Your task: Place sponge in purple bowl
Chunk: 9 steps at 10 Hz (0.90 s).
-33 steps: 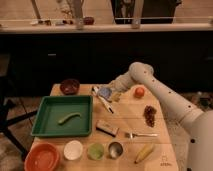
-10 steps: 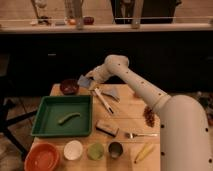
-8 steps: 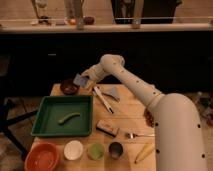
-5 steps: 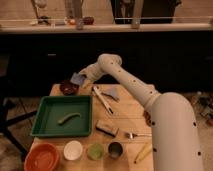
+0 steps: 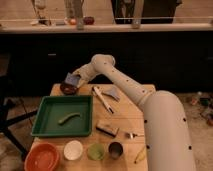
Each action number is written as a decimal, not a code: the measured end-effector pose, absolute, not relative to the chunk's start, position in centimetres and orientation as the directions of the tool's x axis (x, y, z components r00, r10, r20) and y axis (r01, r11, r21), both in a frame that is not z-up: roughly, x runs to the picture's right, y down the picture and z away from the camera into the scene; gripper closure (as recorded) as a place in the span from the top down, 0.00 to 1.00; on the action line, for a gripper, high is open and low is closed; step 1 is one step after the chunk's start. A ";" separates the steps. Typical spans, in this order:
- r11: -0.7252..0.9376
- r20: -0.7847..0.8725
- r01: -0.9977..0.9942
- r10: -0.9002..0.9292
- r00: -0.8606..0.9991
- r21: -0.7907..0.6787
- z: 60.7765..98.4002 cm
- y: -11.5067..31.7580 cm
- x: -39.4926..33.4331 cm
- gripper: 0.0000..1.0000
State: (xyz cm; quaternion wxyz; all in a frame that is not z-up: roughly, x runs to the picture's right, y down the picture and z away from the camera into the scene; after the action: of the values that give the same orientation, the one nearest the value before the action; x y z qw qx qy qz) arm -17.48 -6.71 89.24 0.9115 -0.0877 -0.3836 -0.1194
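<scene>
Above the purple bowl (image 5: 67, 89), at the surface's (image 5: 130, 115) far left corner: sponge (image 5: 72, 80), tilted | pincer (image 5: 76, 80) clamped together on sponge, arm reaching in from the right | green tray (image 5: 45, 125) just in front of bowl | orange bowl (image 5: 42, 157) at near left

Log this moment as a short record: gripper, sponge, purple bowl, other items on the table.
gripper: at the far left of the table, shut on the sponge, just above the purple bowl
sponge: blue-grey block, held tilted over the bowl, not yet inside
purple bowl: far-left corner of the table, partly hidden by the sponge
green tray: in front of the bowl, holding one small curved green item
near edge: orange bowl, white bowl
</scene>
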 end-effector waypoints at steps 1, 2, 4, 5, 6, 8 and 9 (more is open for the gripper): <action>0.955 0.723 0.288 -0.154 0.674 -0.065 89.5 -6.7 -17.8 0.00; 0.955 0.727 0.292 -0.158 0.668 -0.061 89.8 -6.8 -18.4 0.00; 0.952 0.734 0.300 -0.163 0.659 -0.058 90.2 -7.0 -19.3 0.00; 0.951 0.737 0.302 -0.162 0.657 -0.060 90.6 -7.1 -19.5 0.00; 0.951 0.738 0.303 -0.161 0.655 -0.061 90.9 -7.3 -19.7 0.00; 0.950 0.741 0.304 -0.157 0.653 -0.067 91.6 -7.4 -20.0 0.00; 0.950 0.743 0.305 -0.153 0.651 -0.072 92.0 -7.5 -20.3 0.00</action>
State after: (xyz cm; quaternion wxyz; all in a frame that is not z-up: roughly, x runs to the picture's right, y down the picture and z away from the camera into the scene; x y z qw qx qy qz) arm -20.30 -7.51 91.97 0.9036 -0.0954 -0.3979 -0.1267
